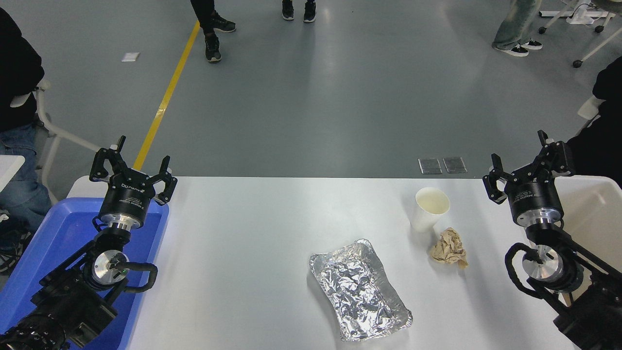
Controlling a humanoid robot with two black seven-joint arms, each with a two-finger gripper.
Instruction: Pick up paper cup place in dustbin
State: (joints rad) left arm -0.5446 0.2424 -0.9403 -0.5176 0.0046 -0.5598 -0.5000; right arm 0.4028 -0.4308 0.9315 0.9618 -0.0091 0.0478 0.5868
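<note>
Paper cup (430,208) upright on table (252,253); crumpled paper ball (449,248) just beside, foil tray (358,288) nearer me. My right gripper (522,167) spread wide, empty, by dustbin (595,206). Left gripper (132,167) likewise, over blue tub (53,243).

You've got a crinkled silver foil tray (359,289) lying near the middle of the white table (243,253), long side angled toward near right. Right of it, a crumpled tan paper ball (449,248), apart from the tray. Blue plastic tub (53,243) sits at the table's left edge. Past the far edge, grey floor (316,107) with a yellow line (167,95) and two metal floor plates (442,165). People's legs and shoes (214,34) far off.
</note>
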